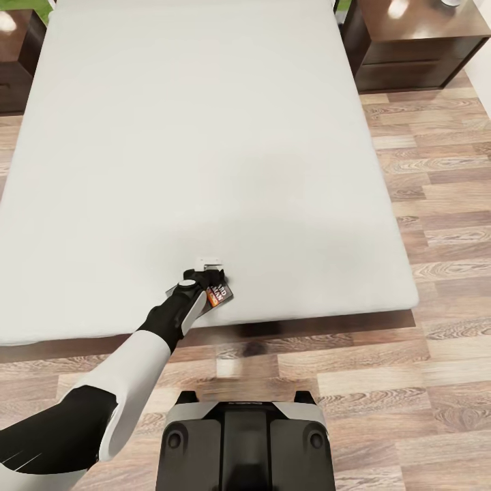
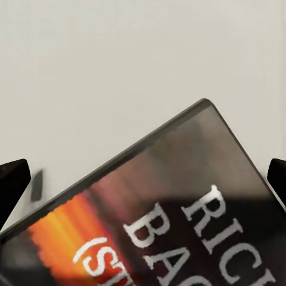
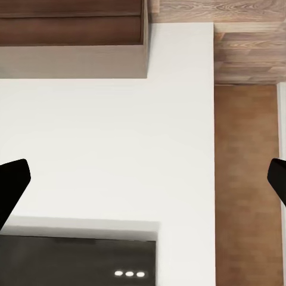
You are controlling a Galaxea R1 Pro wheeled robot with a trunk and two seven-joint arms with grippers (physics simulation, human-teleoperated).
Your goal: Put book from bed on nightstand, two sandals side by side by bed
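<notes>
Left gripper [image 1: 213, 281] low over book [image 1: 219, 294], fingers spread wide either side, not yet closed. Book lies flat on bed [image 1: 204, 136] near foot edge, within arm's reach. Nightstand [image 1: 416, 48] far right, likely drop spot.

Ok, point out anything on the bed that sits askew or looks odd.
The book lies near the foot edge of the bed, turned at an angle to that edge rather than square with it. The left hand is right over it, fingertips spread wide apart. Otherwise nothing stands out; the mattress looks smooth.
</notes>
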